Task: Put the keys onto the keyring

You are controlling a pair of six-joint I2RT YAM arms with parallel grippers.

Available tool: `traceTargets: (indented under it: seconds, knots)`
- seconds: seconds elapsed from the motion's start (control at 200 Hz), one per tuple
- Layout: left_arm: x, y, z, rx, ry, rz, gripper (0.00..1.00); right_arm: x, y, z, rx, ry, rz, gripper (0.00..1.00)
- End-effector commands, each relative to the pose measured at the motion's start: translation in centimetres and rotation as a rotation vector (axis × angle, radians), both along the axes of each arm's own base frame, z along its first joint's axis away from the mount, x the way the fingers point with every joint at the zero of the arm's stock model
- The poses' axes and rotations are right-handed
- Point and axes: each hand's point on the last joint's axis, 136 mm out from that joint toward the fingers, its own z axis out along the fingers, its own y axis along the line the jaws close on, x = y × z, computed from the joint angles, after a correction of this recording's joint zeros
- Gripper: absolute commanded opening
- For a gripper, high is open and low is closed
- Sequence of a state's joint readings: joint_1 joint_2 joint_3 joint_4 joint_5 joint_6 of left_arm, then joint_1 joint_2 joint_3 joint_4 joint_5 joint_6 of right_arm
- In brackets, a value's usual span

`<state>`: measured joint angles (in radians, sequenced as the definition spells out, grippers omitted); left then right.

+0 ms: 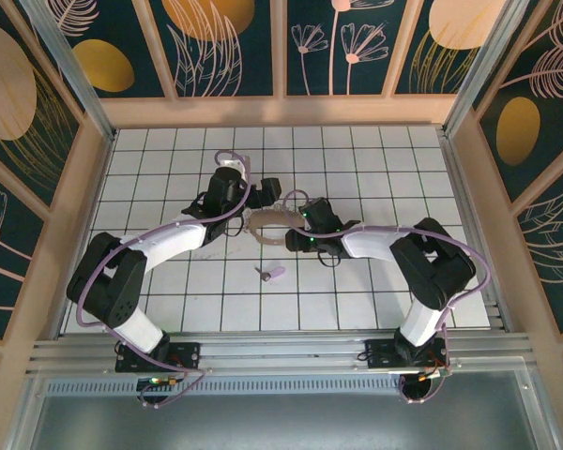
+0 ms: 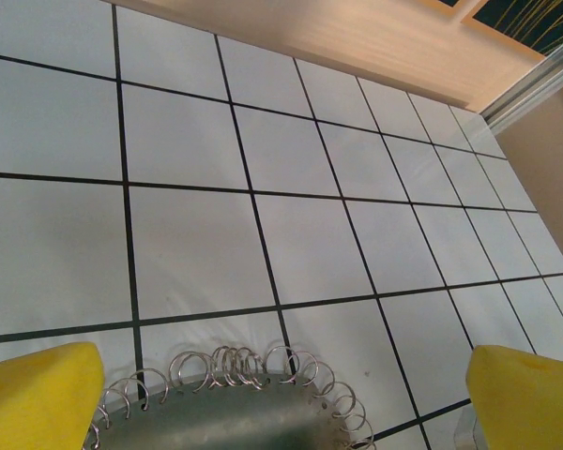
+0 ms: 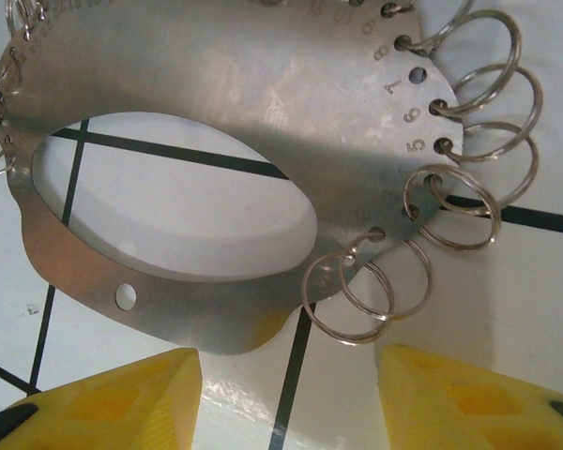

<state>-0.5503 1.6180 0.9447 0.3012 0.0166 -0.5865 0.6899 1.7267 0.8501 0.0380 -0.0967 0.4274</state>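
Key (image 1: 272, 273) and keyring (image 1: 274, 216), one each; left end effector (image 2: 283, 398), right end effector (image 3: 286, 375) spread.

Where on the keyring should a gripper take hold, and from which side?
Likely the bare band of the keyring, by its single hole, from the right gripper's side: one finger through the oval opening, one outside the rim. That stretch is narrow, flat and free of the split rings crowding other parts of the rim.
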Motion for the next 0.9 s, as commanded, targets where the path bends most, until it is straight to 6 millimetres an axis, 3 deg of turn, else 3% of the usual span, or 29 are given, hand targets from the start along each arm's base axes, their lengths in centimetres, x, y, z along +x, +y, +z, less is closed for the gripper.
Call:
traceTargets:
  seconds: [0.0,0.601,0.626,0.896]
  knots:
    - [0.4,0.2,2.0,0.001,-0.043,0.005,0.99,1.6,0.3,0.7,0.005,-0.032,-0.004,0.53]
    - [0.4,0.3,1.4,0.013,-0.035,0.002,0.99,3.2,-0.7,0.7,-0.042,-0.056,-0.013,0.53]
    - [0.8,0.0,2.7,-0.001,-0.058,0.001,0.99,3.2,-0.8,0.7,-0.044,-0.057,-0.015,0.53]
    - [0.8,0.0,2.7,0.000,-0.059,0.001,0.99,3.1,-1.5,0.4,-0.054,-0.055,-0.026,0.53]
